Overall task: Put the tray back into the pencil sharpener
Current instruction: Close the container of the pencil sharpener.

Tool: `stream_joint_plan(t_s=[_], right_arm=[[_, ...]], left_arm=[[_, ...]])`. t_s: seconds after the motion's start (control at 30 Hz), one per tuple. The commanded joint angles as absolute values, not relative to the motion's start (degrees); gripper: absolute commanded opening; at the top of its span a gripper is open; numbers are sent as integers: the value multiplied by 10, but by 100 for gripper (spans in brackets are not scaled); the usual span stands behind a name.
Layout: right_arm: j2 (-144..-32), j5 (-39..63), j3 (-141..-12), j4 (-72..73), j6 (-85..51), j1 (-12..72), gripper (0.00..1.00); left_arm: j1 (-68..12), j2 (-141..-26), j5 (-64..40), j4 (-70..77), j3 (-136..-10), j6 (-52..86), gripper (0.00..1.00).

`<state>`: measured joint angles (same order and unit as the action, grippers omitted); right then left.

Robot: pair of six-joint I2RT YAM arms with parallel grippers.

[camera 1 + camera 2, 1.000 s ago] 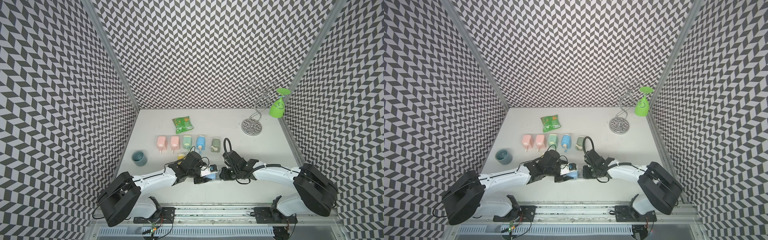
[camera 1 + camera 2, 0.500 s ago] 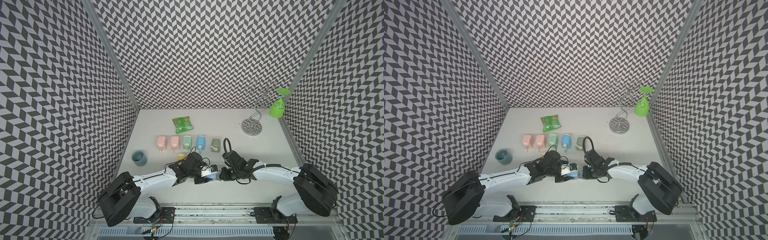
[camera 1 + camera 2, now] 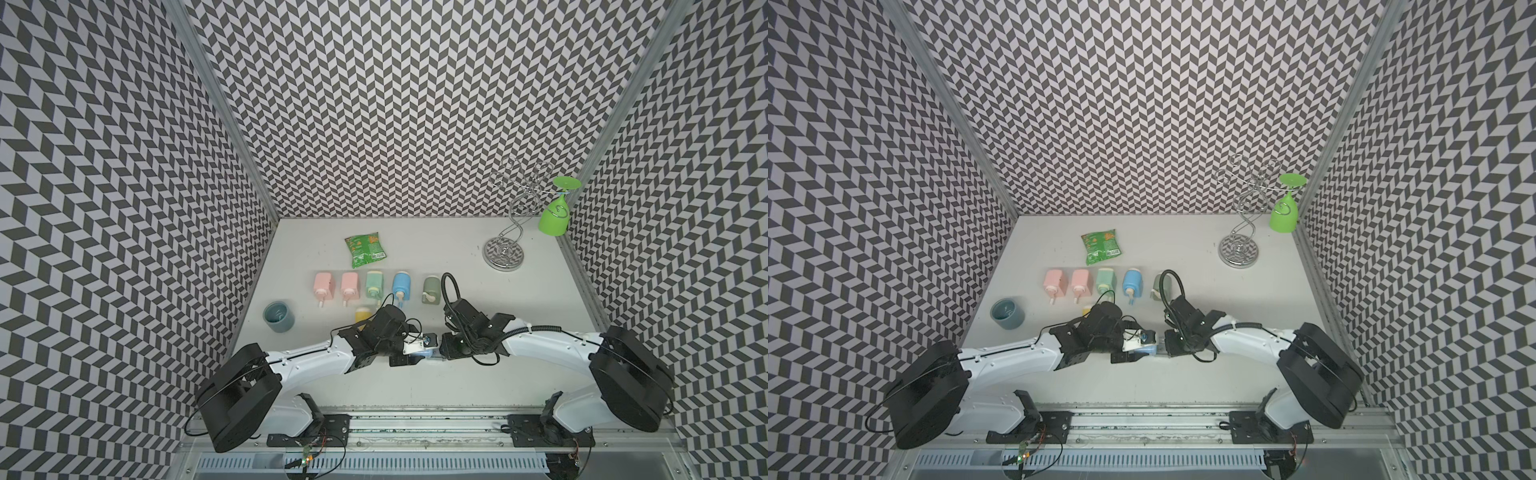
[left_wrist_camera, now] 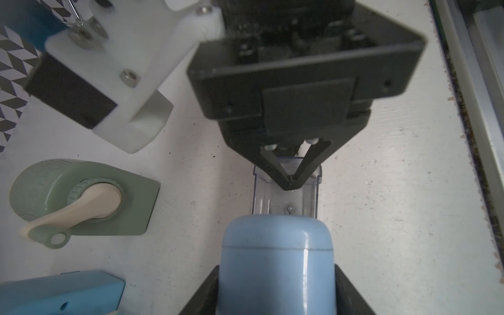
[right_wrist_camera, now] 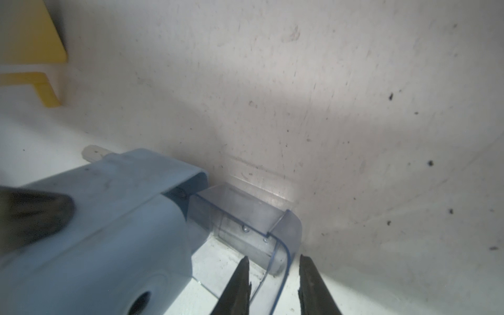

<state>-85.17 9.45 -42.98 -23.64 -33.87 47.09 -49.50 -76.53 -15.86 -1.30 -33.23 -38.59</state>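
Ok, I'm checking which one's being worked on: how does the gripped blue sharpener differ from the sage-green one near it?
The blue sharpener is clamped in the left claw; the sage-green sharpener lies free. The blue sharpener's clear tray sticks partway out; the sage-green sharpener shows none protruding. Both share a rounded body.

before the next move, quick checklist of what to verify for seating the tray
1. blue sharpener clamped by left gripper: ok
2. tray in line with the blue sharpener: ok, looks straight
3. tray fully seated: not ok, part sticks out
4. right gripper gripping the tray: not ok, jaws apart around its end wall
5. green sharpener apart from the tray: ok
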Motion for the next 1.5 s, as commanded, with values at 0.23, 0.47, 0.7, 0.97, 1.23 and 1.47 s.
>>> stream_joint_plan(t_s=[0.23, 0.47, 0.7, 0.97, 1.23, 1.47], right_arm=[[-856, 143, -427, -154, -367, 474, 24], [-841, 163, -407, -122, -384, 472, 21], [-840, 234, -383, -53, -380, 458, 21], [-811, 228, -360, -66, -374, 433, 22], [-832, 185, -367, -106, -360, 433, 27], [-848, 267, -372, -48, -359, 440, 25]], left_arm=[[-497, -787, -220, -44, -344, -382, 53], [-497, -802, -215, -49, -350, -377, 53], [-497, -806, -203, -38, -352, -380, 53], [-497, -807, -187, -23, -350, -371, 52], [-497, -805, -186, -28, -346, -372, 50], [-496, -809, -185, -25, -349, -373, 49]])
